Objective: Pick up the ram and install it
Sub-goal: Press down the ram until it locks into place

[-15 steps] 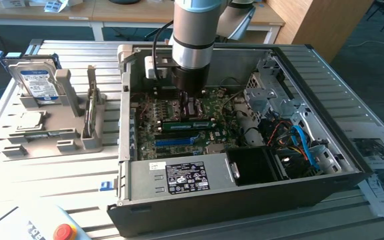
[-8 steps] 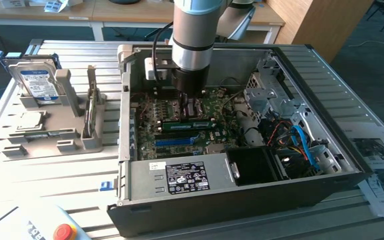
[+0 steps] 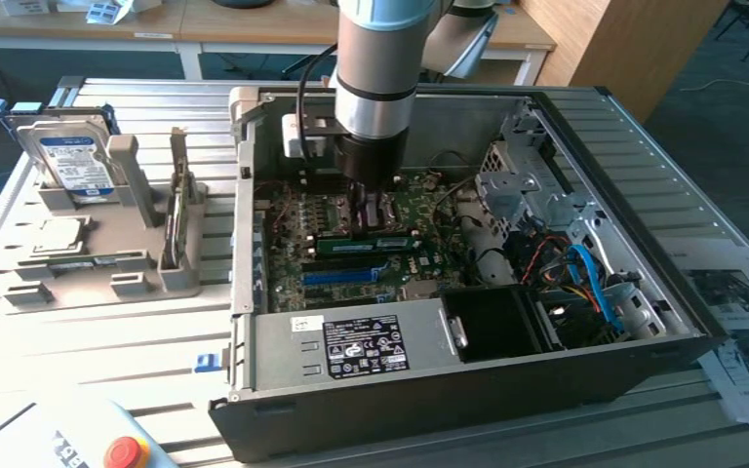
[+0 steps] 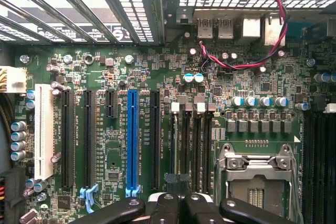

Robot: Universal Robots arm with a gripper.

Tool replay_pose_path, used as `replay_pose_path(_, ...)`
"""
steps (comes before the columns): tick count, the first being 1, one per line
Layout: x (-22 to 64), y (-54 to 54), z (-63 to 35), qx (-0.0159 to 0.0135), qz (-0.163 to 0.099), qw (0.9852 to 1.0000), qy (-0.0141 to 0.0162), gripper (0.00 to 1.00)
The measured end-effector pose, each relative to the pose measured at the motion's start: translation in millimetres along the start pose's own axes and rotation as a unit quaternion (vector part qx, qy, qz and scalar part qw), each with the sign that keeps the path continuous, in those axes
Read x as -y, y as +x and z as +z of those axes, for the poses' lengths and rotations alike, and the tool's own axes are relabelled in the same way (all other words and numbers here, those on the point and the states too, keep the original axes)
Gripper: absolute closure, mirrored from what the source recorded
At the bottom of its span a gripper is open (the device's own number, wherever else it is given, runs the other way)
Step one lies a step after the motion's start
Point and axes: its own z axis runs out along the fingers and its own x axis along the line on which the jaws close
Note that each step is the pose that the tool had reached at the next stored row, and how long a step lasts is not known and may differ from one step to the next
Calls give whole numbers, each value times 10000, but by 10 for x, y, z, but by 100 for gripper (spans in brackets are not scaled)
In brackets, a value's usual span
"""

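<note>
The computer case (image 3: 479, 380) lies on its side with the panel off, so that the motherboard (image 4: 105, 72) faces up and the arm can reach it from above. On the exterior view's left, a grey fixture (image 3: 128, 210) holds spare parts upright, including a hard drive (image 3: 73, 161) and a thin board on edge (image 3: 179, 210). This keeps each part presented for a top-down grasp.

The gripper (image 4: 178, 205) is lowered into the case, directly over the bank of memory slots (image 4: 195, 140). Its fingers (image 4: 202, 208) are closed together. No stick is seen clamped between them.

The ram (image 3: 362, 244) reads as a narrow green strip with dark chips. It stands on edge among the memory slots, parallel to the blue expansion slot (image 4: 132, 135). In the exterior view it sits just in front of the gripper and below it, very near the fingertips. Contact cannot be confirmed.

Judgement: the stick appears to be in its slot already, with the closed gripper placed over it. Whether the slot's white latches (image 4: 176, 107) are engaged cannot be determined.
</note>
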Motion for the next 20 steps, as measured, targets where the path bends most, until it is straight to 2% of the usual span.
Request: replay_pose_path(20, -20, 9, 38, 0, 1, 10000, 16, 90)
